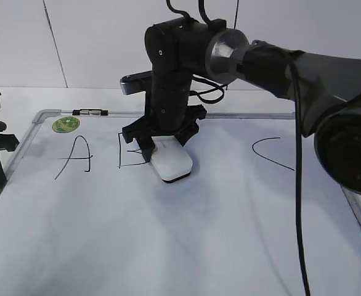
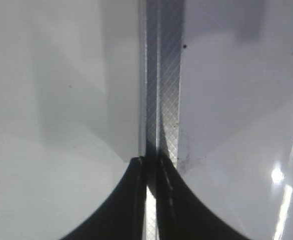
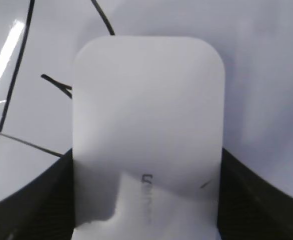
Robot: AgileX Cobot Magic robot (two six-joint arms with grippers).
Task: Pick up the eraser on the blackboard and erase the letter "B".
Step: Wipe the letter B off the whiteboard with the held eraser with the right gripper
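On glossy blackboard, rounded plastic eraser

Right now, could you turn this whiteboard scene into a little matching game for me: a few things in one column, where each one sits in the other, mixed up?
Things:
1. eraser
2. letter A
3. letter C
4. green sticker

Places:
a. far-left corner of the board
b. right part of the board
c. held in the right gripper, on the right side of the B
d. left of the B

Pairs: 1-c, 2-d, 3-b, 4-a
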